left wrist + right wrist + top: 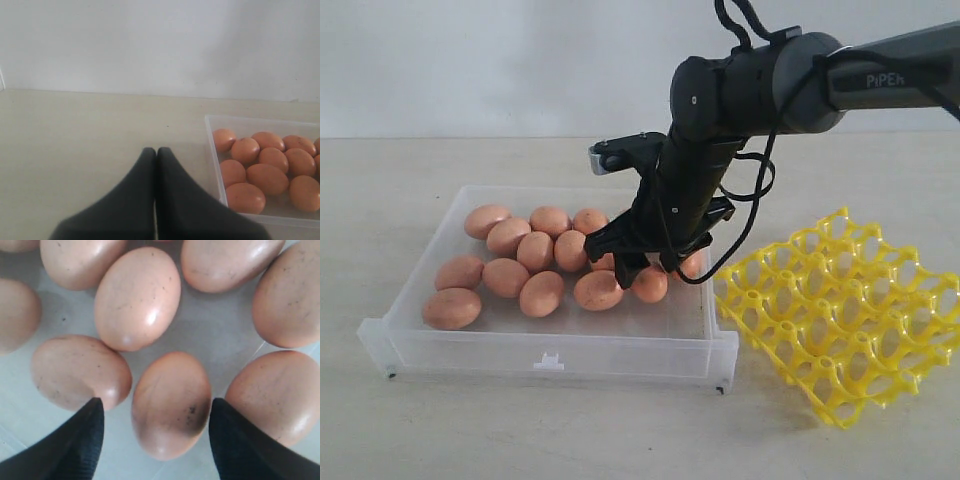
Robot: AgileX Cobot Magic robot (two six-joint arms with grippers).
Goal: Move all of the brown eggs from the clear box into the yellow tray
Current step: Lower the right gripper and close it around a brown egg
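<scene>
Several brown eggs (505,277) lie in the clear box (550,355) on the left of the table. The yellow tray (840,310) lies tilted to the box's right, and its cups hold nothing. My right gripper (645,262) reaches down into the box's right half. In the right wrist view it (156,402) is open, with its fingers (85,440) on either side of one speckled egg (170,400). One finger stands clear of the shell and the other is very close to it. My left gripper (156,150) is shut with nothing in it, above the bare table beside the box (212,150).
The right arm's black cable loops hang above the gap between box and tray (750,215). Neighbouring eggs (137,297) crowd close around the straddled one. A pale wall stands behind the beige table (410,160).
</scene>
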